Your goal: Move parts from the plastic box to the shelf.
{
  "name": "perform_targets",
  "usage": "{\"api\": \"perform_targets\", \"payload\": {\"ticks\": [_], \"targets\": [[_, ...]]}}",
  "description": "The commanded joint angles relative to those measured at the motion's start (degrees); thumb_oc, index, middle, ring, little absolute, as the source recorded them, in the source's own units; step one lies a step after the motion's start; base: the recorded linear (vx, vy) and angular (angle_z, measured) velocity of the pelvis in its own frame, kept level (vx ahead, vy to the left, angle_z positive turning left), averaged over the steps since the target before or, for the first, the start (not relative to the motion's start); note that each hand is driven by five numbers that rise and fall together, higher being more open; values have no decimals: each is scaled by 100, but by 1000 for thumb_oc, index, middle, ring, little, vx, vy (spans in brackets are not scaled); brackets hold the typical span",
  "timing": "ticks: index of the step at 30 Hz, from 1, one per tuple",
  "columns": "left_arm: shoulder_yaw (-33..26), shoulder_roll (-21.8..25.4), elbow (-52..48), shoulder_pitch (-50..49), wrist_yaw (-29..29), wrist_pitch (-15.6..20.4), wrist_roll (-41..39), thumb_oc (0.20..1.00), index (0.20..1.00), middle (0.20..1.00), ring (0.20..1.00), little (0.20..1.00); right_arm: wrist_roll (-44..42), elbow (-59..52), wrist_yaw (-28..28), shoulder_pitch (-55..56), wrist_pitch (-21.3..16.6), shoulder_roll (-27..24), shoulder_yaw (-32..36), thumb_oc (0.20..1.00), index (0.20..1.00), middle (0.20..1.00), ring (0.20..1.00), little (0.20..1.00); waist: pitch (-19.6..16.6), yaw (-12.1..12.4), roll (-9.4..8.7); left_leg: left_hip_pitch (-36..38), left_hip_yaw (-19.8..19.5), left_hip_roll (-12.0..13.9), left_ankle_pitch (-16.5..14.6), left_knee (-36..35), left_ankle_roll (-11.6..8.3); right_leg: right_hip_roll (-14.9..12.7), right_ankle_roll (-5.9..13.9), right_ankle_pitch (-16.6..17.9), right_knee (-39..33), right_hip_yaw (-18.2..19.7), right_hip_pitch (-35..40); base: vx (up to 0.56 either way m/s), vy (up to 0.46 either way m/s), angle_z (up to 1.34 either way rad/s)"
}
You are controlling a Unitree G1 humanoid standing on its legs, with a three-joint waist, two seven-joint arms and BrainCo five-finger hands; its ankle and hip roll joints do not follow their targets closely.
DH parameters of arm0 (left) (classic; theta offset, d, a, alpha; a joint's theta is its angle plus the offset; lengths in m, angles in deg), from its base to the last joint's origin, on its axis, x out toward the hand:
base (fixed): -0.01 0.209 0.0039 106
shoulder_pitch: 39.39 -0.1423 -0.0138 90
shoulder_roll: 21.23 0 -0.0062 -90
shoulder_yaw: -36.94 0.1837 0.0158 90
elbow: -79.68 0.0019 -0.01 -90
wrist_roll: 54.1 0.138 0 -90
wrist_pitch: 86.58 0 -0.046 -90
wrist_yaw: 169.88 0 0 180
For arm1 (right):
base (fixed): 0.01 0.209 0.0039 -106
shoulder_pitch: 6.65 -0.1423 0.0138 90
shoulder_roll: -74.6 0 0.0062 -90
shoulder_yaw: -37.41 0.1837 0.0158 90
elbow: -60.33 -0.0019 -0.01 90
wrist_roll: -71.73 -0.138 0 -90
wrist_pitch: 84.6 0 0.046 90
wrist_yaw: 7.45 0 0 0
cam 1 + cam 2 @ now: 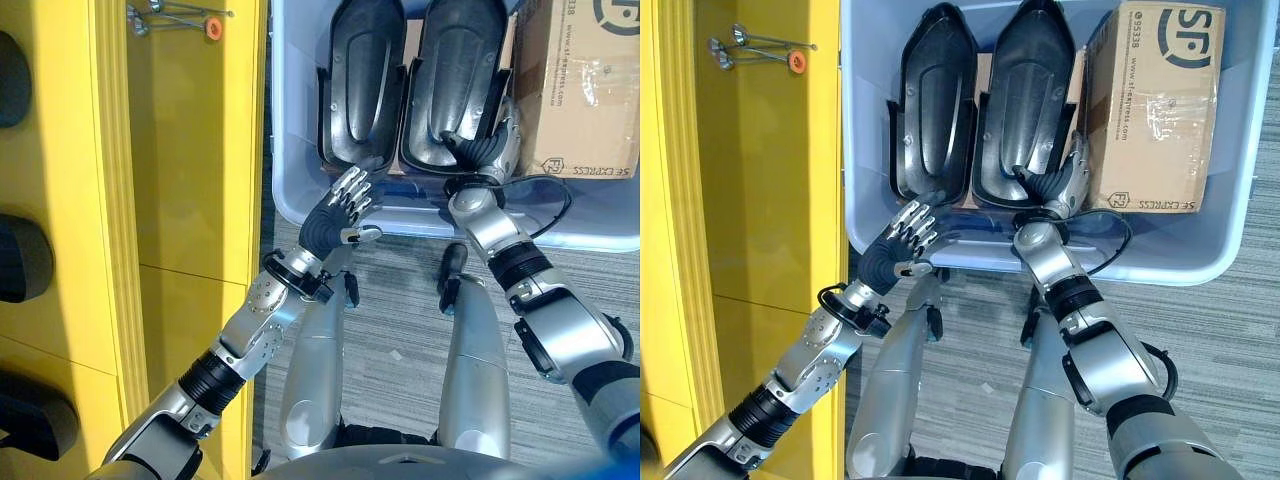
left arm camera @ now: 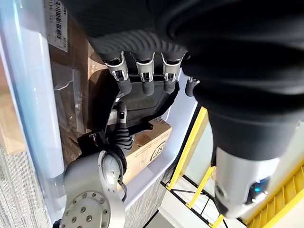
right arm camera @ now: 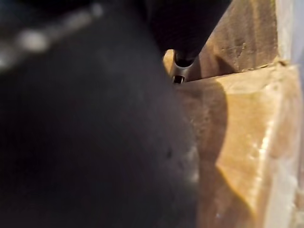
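Now left hand (image 1: 902, 240) raised, fingers relaxed at plastic box (image 1: 1180, 262) rim, right hand (image 1: 1055, 182) open at right black part (image 1: 1025, 95)

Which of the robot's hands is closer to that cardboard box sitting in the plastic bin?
The right. The right hand is inside the plastic box, at the near end of a black part and right beside the cardboard box. The left hand hovers at the bin's near rim, farther away.

Glossy black plastic parts (image 1: 935, 105), cardboard box (image 1: 1155, 110)
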Motion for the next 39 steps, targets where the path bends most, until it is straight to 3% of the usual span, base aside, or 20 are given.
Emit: {"api": "perform_targets", "payload": {"ticks": [1,3,9,25,28,32,39], "targets": [[50,-125,-115,134,-25,323,-57,1000,1000,1000,1000,1000,-258,789,-13,163,418,-335,1,959,959,959,959,959,-8,164,309,-11,-50,-539,-1122,310,207,366,-178,81,-84,-348,99,0,0,0],[47,-92,-126,148,-28,310,-55,1000,1000,1000,1000,1000,-307,946,33,136,373,-349,6,200,200,200,200,200,-8,191,286,-51,-70,-542,-1127,325,218,362,-175,85,-89,-372,96,11,-25,5],[51,-77,-156,180,-53,293,-49,1000,1000,1000,1000,1000,-379,1220,57,31,203,-409,11,200,200,200,200,200,-8,228,255,-86,-68,-536,-1133,346,239,352,-162,106,-130,-417,116,2,-5,1],[27,-56,-183,167,-2,321,-73,1000,1000,1000,1000,1000,-20,1433,109,-52,333,-556,-63,200,200,200,200,200,-8,225,309,-34,-24,-539,-1141,381,215,332,-186,99,-174,-425,175,0,-1,-1],[16,-27,-196,137,77,365,-126,1000,1000,1000,1000,1000,167,1431,-202,-36,52,-567,-75,200,200,200,200,200,-8,230,325,28,-18,-542,-1142,365,228,331,-194,99,-203,-430,243,0,0,0],[44,-1,-242,62,157,416,-238,1000,1000,1000,1000,1000,742,844,-1068,33,-869,-672,30,200,200,200,200,200,-8,164,314,216,18,-535,-1130,246,241,355,-162,134,-343,-413,407,-10,26,0],[-11,-95,-206,-134,178,675,-260,1000,1000,1000,1000,1000,1512,-435,-1511,501,-1321,-763,103,200,200,200,200,200,-8,-12,283,695,166,-509,-1117,-21,225,386,-137,211,-688,-372,770,-7,66,-4]]}}
